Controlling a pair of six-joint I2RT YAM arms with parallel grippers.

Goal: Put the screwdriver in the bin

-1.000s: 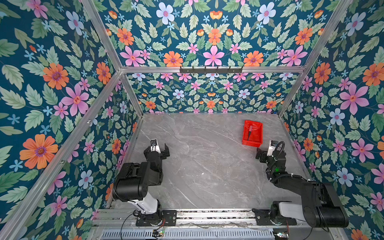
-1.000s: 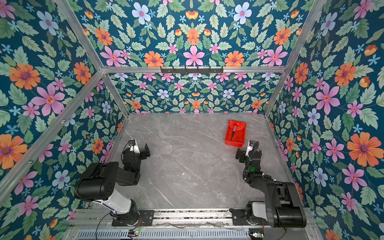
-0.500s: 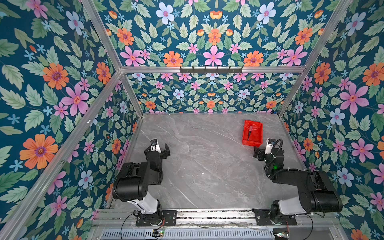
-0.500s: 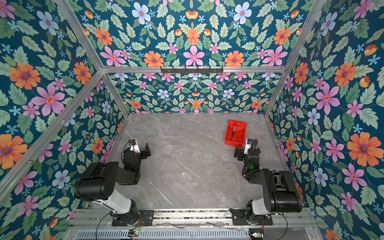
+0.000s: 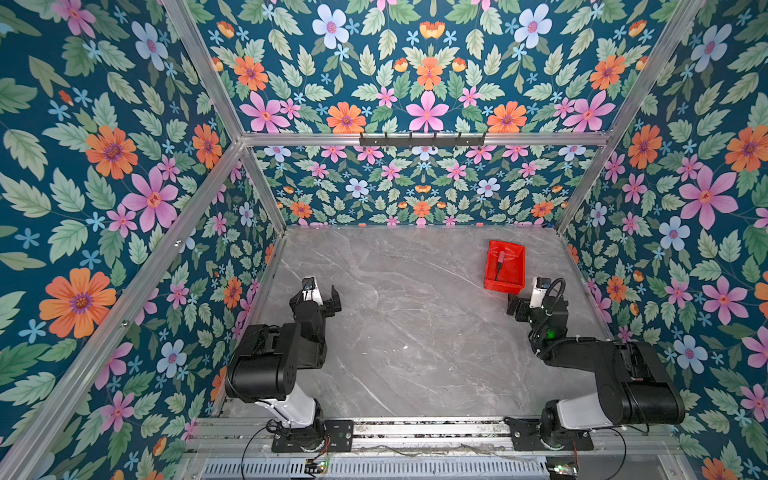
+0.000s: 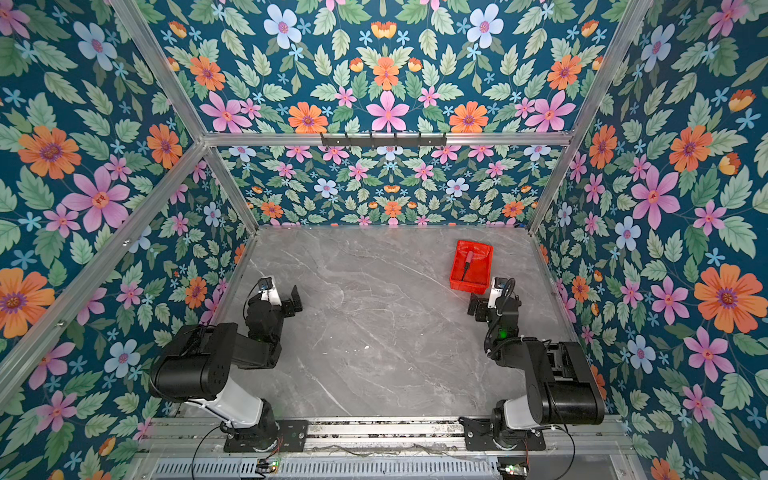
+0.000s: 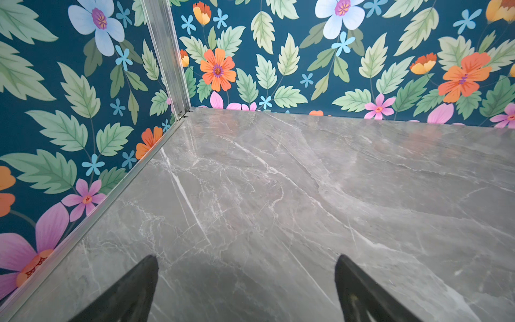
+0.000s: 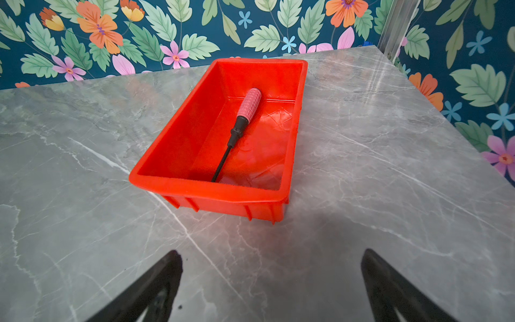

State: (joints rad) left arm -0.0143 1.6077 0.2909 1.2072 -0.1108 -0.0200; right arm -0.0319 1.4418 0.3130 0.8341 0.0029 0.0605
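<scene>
Walls (image 5: 104, 166): dark blue panels printed with flowers and leaves, closing in the work area on three sides, with metal rails at the corners.
Table (image 5: 415, 332): grey marbled top; in both top views its left half is bare.
Left arm (image 5: 270, 365): black, folded low at the near left of the table, close to the left wall.
Right arm (image 5: 615, 374): black, folded low at the near right, its wrist pointing at the bin.
Bin (image 5: 503, 287): bright red box standing flat on the far right part of the table, near the back and right walls; the right wrist view shows its near wall (image 8: 223, 200) ribbed.
Left gripper (image 7: 246, 259): jaws spread wide over bare table, holding nothing.
Right gripper (image 8: 271, 253): jaws spread wide and empty, just in front of the bin's near wall, not touching it.
Screwdriver (image 8: 242, 120): lying flat on the bin's bottom, pink ribbed handle toward the back wall, dark shaft running toward the near wall; the tip is hidden behind the rim. Also seen in a top view (image 6: 467, 262).
</scene>
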